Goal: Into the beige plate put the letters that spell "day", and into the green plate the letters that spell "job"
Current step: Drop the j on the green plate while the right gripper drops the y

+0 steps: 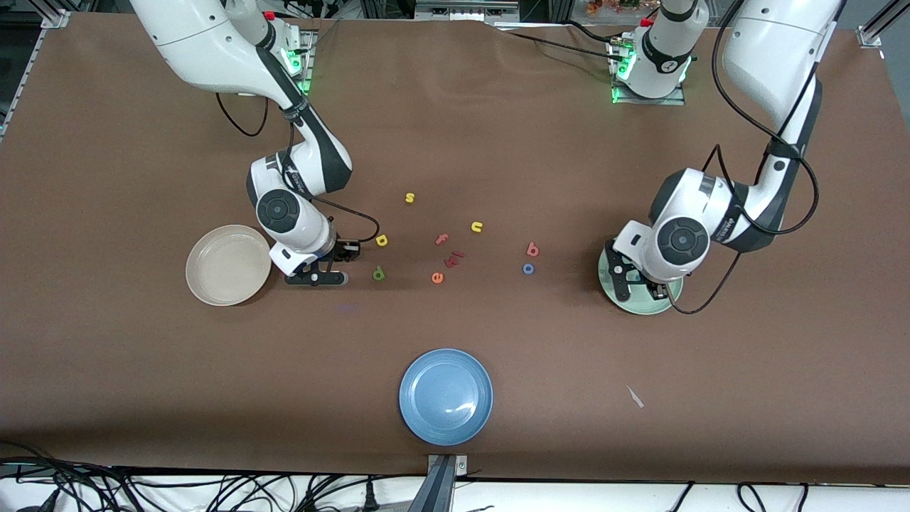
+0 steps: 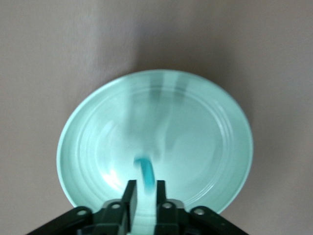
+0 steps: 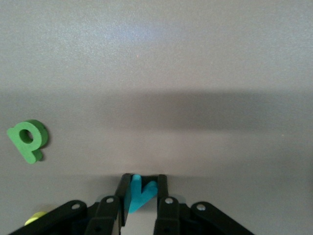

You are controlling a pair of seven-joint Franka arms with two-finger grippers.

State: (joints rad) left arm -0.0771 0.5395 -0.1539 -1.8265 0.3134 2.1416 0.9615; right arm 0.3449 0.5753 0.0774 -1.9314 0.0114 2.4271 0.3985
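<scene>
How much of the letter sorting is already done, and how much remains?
No letter lies loose in a plate yet. The left end effector has just let go of the teal j over the green plate; the right end effector is shut on the teal y, at table level beside the empty beige plate. Left: green d, yellow a, pink b, blue o.

Even bright overhead light, soft shadows under arms, glare on blue plate (image 1: pixel 446 396), wrist views blurred.

Glossy green plate (image 2: pixel 195 122), matt tabletop (image 1: pixel 142 370)
</scene>
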